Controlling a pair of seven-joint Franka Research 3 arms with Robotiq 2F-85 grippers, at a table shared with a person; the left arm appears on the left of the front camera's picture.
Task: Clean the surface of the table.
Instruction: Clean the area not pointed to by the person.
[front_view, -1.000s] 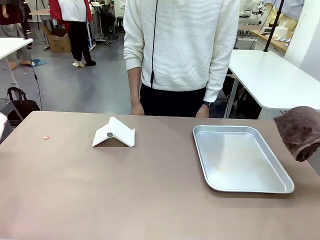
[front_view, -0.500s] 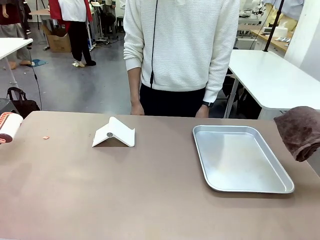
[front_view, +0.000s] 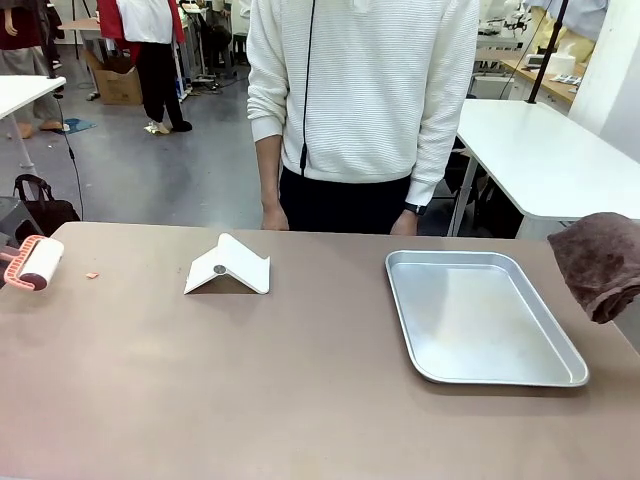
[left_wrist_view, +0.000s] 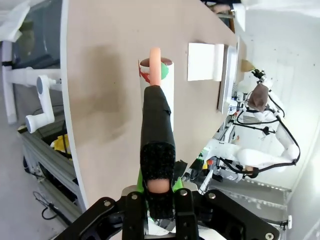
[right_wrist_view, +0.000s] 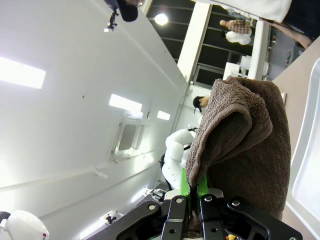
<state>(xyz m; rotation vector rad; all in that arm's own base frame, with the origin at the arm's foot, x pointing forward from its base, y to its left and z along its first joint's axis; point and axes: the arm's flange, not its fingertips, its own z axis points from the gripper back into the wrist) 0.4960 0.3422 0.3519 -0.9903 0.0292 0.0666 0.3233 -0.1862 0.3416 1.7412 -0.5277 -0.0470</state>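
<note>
Tabletop of matte brownish taupe, the table (front_view: 250, 390) spans the front view, with a person (front_view: 360, 100) standing at its far edge. At its far left end a lint roller (front_view: 40, 263) with a white roll and pink frame hangs over the surface, just beside a small pink scrap (front_view: 91, 275); whether the roll touches the top cannot be told.

In the left wrist view the left gripper (left_wrist_view: 157, 194) is clamped tight on the roller's black-wrapped handle, and the roll points away from it toward the table, which lies ahead of and below the fingers.

The right gripper (right_wrist_view: 192, 199) is pinched shut on a brown towel (right_wrist_view: 245, 150), which drapes over its fingers. From the front, the towel hangs in the air off the table's right end, clear of the surface and just beyond a shiny metal tray (front_view: 480, 372). A folded white stand (front_view: 240, 272) rests on the table between the roller and the tray, near the person's side.
</note>
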